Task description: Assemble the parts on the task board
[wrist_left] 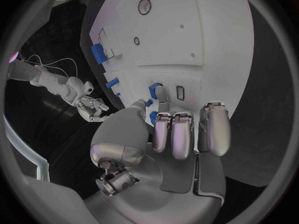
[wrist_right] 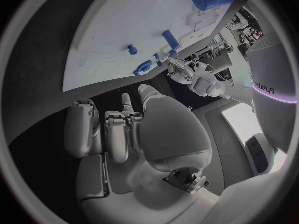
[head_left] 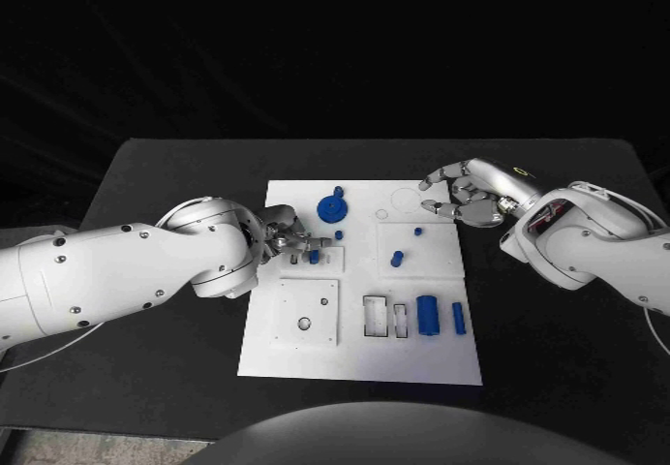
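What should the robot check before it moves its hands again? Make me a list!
1. Left hand over the task board: ok, at its left side.
2. Left hand holding a part: cannot tell; a small blue part sits at its fingertips.
3. Right hand free: ok, nothing in its curled fingers, above the board's far right corner.
4. Blue cylinder waiting on the board: ok.
5. Blue round part on the board: ok.
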Robot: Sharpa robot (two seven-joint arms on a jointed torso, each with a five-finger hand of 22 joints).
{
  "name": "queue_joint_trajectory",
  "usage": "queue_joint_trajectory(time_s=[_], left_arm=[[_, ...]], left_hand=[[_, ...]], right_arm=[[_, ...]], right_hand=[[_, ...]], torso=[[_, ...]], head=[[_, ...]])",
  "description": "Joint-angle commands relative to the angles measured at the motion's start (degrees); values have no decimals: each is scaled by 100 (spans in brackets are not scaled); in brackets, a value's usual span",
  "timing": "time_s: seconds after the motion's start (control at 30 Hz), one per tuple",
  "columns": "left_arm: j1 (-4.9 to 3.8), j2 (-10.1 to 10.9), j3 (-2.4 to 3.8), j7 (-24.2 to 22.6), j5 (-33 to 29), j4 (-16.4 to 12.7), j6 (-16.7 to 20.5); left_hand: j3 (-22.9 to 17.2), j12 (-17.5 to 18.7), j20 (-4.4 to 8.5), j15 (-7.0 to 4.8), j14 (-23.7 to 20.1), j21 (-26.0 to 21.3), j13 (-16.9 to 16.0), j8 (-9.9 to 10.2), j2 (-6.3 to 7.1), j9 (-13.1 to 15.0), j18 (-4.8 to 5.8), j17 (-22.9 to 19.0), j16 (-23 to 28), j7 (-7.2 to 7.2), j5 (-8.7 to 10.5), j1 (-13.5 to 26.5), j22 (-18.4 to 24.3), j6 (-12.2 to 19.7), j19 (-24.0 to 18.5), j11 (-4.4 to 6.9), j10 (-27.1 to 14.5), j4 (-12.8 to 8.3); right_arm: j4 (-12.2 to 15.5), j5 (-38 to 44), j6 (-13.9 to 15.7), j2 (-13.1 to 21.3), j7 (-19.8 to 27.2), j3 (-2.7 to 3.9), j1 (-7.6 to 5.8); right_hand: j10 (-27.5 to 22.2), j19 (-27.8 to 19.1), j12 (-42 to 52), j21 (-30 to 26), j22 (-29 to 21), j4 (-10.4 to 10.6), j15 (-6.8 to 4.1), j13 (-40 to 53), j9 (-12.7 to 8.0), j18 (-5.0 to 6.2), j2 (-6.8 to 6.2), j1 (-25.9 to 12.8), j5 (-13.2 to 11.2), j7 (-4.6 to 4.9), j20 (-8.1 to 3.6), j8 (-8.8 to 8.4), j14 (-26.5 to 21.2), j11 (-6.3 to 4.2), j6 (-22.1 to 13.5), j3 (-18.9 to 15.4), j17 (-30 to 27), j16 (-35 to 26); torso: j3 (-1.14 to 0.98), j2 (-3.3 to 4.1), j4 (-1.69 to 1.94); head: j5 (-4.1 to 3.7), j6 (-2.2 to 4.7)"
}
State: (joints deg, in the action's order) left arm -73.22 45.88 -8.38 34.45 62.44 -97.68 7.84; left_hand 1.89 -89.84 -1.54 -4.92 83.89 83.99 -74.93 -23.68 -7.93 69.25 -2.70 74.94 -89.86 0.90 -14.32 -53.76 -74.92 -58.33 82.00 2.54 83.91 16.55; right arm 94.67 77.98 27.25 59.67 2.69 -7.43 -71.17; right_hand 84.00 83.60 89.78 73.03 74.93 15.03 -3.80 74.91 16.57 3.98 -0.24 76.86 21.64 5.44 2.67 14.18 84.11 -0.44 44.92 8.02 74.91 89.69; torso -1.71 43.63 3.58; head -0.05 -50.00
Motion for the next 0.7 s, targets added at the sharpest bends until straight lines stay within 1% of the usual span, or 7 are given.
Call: queue_joint_trajectory(time_s=[0.03,0.37,0.43,0.5,0.6,0.67,0.7], left_arm=[[2,-17,1,-162,-50,8,113],[2,28,4,-28,0,-19,131],[-1,70,18,12,33,-67,140],[-12,143,47,61,72,-144,134],[-77,264,106,123,137,-270,104],[-175,346,131,148,184,-348,87],[-249,390,140,158,206,-385,79]], left_hand=[[43,-16,-21,13,611,-25,-1507,38,0,16,23,1506,-14,9,-86,-88,-851,27,14,-3,609,6],[54,-16,-21,12,611,-18,-1507,60,26,38,27,1506,-14,5,-139,-209,-867,15,28,-1,609,-10],[64,-16,-20,9,611,-13,-1507,56,45,49,28,1506,-14,0,-146,-245,-874,-5,36,3,609,-12],[69,-16,-20,7,611,-11,-1507,54,54,55,29,1506,-14,-2,-149,-260,-877,-13,40,5,609,-12],[89,-16,-16,1,611,-5,-1507,54,93,74,32,1506,-14,-10,-154,-324,-888,-30,52,11,609,-14],[97,-16,-12,-5,611,-10,-1507,70,127,90,30,1506,-14,-14,-165,-417,-887,-25,50,16,609,-23],[102,-16,-9,-6,611,-10,-1507,79,142,95,31,1506,-14,-14,-166,-453,-889,-19,52,18,609,-26]], right_arm=[[1,18,-33,-2,-14,1,5],[5,18,51,6,7,1,5],[7,21,115,3,25,1,5],[17,23,201,3,52,1,4],[49,26,337,11,100,2,-2],[75,27,422,16,129,2,-10],[90,28,461,19,145,2,-17]], right_hand=[[600,-31,22,-21,1024,9,42,1509,-7,-30,7,65,37,4,26,-34,572,56,46,37,1469,-26],[600,-32,22,-22,1023,10,42,1509,-10,-30,8,65,40,5,26,-36,572,56,45,40,1469,-25],[600,-31,22,-20,1024,11,42,1509,-10,-30,8,64,40,5,26,-36,573,56,45,40,1472,-21],[600,-30,22,-16,1025,17,42,1509,-12,-31,5,58,40,8,26,-36,574,58,48,39,1474,-18],[600,-24,22,-2,1029,28,43,1509,-15,-34,-1,45,40,12,26,-34,577,60,55,36,1481,-9],[600,-20,22,6,1031,42,43,1509,-20,-36,-9,29,36,13,26,-33,578,62,62,32,1484,-4],[600,-18,22,11,1033,48,43,1509,-21,-37,-10,24,34,14,26,-32,580,62,66,31,1489,2]], torso=[[-3,-6,0],[4,-1,-6],[4,-2,-11],[-2,-4,-11],[-9,3,-15],[-12,6,-10],[-12,8,-7]], head=[[4,0],[8,0],[10,0],[5,0],[10,0],[2,0],[-1,0]])
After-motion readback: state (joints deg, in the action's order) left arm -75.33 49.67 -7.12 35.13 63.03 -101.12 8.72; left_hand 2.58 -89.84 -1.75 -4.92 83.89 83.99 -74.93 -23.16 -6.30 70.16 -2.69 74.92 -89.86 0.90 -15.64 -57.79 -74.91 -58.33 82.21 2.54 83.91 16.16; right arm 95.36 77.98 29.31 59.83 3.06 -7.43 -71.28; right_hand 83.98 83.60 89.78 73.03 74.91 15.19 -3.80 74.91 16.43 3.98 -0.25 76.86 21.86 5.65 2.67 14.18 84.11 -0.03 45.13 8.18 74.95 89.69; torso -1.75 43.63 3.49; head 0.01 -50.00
